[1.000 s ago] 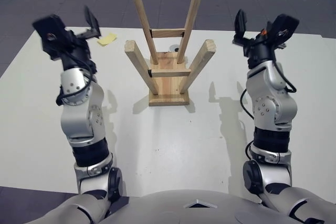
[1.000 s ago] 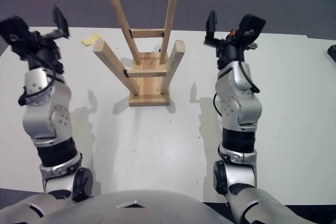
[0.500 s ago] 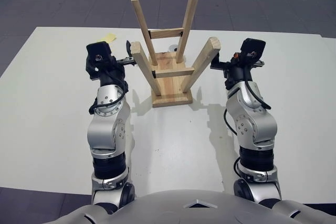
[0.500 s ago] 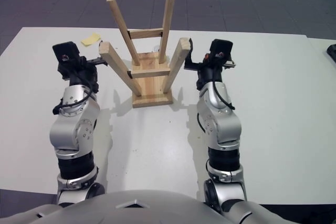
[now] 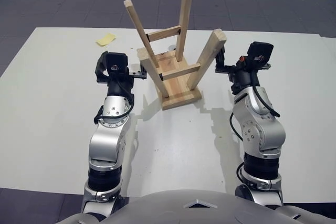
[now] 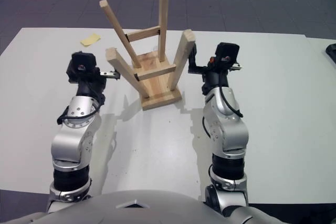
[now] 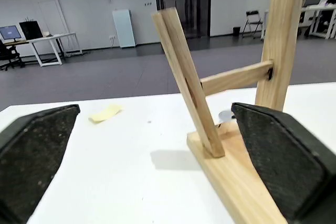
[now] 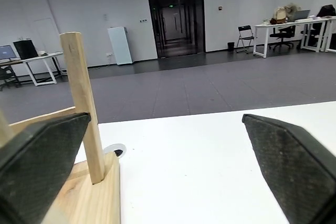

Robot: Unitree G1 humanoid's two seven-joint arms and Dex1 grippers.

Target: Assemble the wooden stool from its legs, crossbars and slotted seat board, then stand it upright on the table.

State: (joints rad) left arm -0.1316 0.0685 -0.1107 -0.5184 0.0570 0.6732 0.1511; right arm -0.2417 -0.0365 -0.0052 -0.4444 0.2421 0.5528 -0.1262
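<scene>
White table [image 5: 52, 103] spans the frame edge to edge. Wooden stool [image 5: 178, 85] at upper centre, upside down: seat board on the tabletop, four legs pointing up, crossbars joining them. Left gripper [image 5: 137, 71] low at the stool's left side, just beside the near left leg; fingers spread wide, grasping nothing, with the far left leg between the pads in the left wrist view. Right gripper [image 5: 220, 60] right of centre, close by the near right leg; fingers likewise released, wide apart. Small yellow note [image 5: 105, 39] lies flat at upper left, well apart from the stool
</scene>
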